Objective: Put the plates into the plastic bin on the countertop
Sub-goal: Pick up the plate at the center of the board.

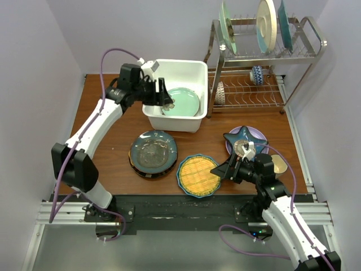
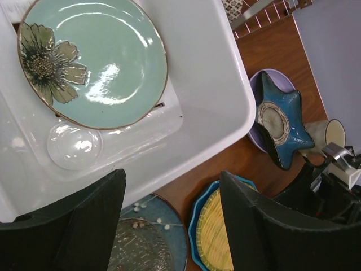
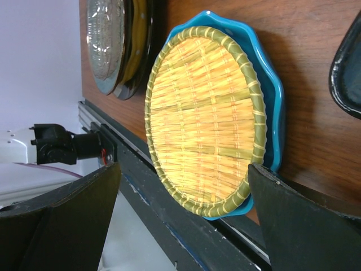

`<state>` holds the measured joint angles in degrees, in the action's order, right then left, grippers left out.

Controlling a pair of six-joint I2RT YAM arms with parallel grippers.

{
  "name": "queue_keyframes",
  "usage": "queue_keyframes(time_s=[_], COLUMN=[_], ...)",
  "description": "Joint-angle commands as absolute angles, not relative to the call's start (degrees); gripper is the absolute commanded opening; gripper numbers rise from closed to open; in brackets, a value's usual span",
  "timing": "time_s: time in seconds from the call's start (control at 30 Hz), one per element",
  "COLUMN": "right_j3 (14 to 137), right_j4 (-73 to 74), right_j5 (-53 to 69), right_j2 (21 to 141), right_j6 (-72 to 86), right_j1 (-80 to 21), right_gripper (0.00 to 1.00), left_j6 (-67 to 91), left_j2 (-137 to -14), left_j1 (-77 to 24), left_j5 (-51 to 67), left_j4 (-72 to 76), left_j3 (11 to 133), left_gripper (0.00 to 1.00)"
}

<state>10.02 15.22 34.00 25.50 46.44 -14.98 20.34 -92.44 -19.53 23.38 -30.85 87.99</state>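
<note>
One plate, the mint flower plate (image 1: 181,101), lies in the white plastic bin (image 1: 169,122) far on the countertop (image 1: 113,141). The left gripper (image 1: 162,95) is over the bin's near wall, jaws parted and empty. Near right, the right gripper (image 1: 219,169), jaws wide and holding nothing, faces the yellow woven plate (image 1: 198,175) resting on a blue scalloped plate (image 3: 271,84). We judge that pickup comes next: we should pinch only its rim and lift it clear of the dark teal stack (image 1: 153,153) just left.
</note>
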Motion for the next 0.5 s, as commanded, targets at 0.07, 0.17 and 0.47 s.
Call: queue_keyframes(time_s=[0.07,0.17,0.47], right_j3=[9.1,9.0,9.7], right_j4=[13.2,13.0,14.9], right_j5=[34.5,34.5,33.8], right_j2=[25.5,25.4,24.8], right_j6=[46.5,46.5,45.5], right_j1=[-14.9,-14.9,-14.9], right_gripper=[0.99,0.99,0.99], left_j6=[22.3,22.6,24.2], left_j2=[-84.3,-82.5,-77.3], left_j1=[-21.9,-22.8,-27.6], left_j5=[26.2,26.0,23.5], left_j4=[-26.6,-26.8,-26.3], left_j3=[81.0,78.5,69.1], left_gripper=[0.72,0.72,0.72])
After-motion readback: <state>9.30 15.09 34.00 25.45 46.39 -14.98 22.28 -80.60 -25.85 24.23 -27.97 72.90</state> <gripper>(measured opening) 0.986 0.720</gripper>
